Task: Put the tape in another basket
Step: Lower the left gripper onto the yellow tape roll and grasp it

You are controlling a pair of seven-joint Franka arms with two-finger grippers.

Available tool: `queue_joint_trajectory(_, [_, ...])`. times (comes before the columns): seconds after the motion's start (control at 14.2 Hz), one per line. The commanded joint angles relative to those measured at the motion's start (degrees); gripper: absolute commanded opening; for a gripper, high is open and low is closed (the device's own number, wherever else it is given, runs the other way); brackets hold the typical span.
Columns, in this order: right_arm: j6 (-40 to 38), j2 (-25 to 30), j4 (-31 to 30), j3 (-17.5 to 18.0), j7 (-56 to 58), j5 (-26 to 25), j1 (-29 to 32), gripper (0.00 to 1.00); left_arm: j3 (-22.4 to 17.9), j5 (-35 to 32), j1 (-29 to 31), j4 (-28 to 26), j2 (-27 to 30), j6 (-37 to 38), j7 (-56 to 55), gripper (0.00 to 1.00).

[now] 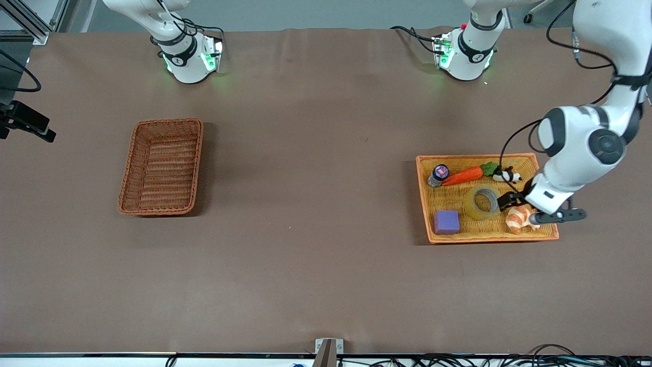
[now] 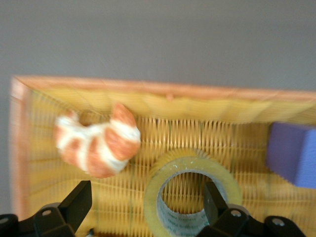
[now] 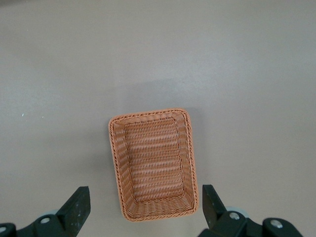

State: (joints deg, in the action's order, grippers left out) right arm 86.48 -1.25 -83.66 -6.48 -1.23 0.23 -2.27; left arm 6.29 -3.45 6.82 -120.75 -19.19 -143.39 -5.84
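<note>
The tape [image 1: 483, 202], a yellowish translucent roll, lies flat in the shallow orange tray [image 1: 484, 158] at the left arm's end of the table. My left gripper [image 1: 511, 200] is low over the tray, open. In the left wrist view neither finger [image 2: 215, 200] reaches into the tape's [image 2: 170, 173] hole; the left gripper [image 2: 146, 202] is still higher than the roll. The reddish-brown basket [image 1: 162, 166] stands empty at the right arm's end. My right gripper [image 3: 146, 205] hangs open and empty high over the basket [image 3: 154, 163].
The tray also holds a purple cube [image 1: 446, 222], an orange-and-white toy [image 1: 518, 219] beside the left gripper, a toy carrot [image 1: 463, 176], a small bottle [image 1: 438, 175] and a panda figure [image 1: 507, 176]. Brown tabletop lies between basket and tray.
</note>
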Motion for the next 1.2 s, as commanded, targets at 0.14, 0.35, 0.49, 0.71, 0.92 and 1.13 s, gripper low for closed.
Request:
queue_joint_trajectory(0.14, [-0.09, 0.54, -0.63, 0.41, 0.7, -0.06, 0.69, 1.0, 0.12, -0.86, 0.03, -0.8, -4.36, -0.93, -0.32, 0.83])
queue_joint_trajectory(0.35, [0.0, 0.63, -0.63, 0.41, 0.7, -0.06, 0.6, 1.0, 0.12, -0.86, 0.21, -1.24, -4.37, 0.47, 0.21, 0.76])
queue_joint_trajectory(0.49, [0.0, 0.55, -0.63, 0.41, 0.7, -0.14, 0.6, 1.0, 0.12, -0.86, 0.21, -1.07, -4.36, 1.62, 0.21, 0.6])
queue_joint_trajectory(0.71, [0.0, 0.54, -0.63, 0.41, 0.7, -0.06, 0.69, 1.0, 0.12, -0.86, 0.12, -0.72, -4.54, 1.54, -0.23, 0.13])
queue_joint_trajectory(0.92, [0.0, 0.54, -0.63, 0.41, 0.7, -0.15, 0.69, 1.0, 0.21, -0.86, 0.03, 1.47, -2.97, 1.8, 0.56, 0.0])
queue_joint_trajectory(1.13, [0.0, 0.54, -0.63, 0.41, 0.7, -0.06, 0.6, 1.0, 1.26, -0.86, -0.93, 8.91, 0.11, 11.51, -0.32, 0.0])
